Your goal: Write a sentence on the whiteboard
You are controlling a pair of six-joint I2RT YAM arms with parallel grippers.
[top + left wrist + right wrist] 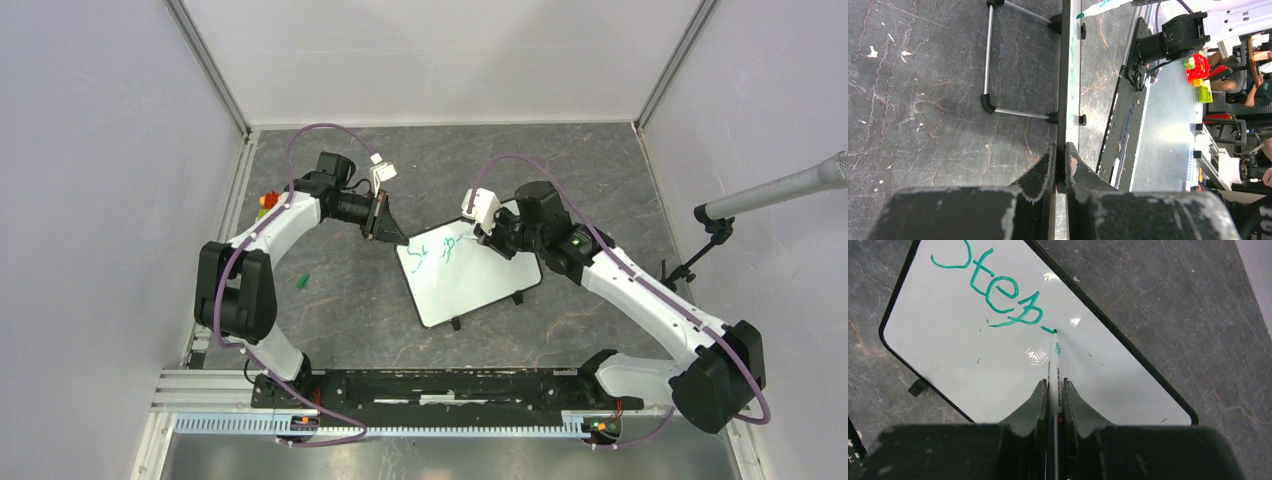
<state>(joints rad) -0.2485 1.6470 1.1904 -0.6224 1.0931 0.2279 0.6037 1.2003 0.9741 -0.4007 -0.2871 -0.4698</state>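
The whiteboard lies tilted on the dark table, white with a thin black frame and small feet. My left gripper is shut on its far left corner; in the left wrist view the board runs edge-on as a dark strip between my fingers. My right gripper is shut on a white marker whose green tip touches the board. The sentence reads "Step" in green with a short dash at the tip. It also shows in the top view.
A small green cap lies on the table left of the board. Coloured blocks sit at the left wall. A microphone on a stand reaches in from the right. The board's wire stand shows in the left wrist view.
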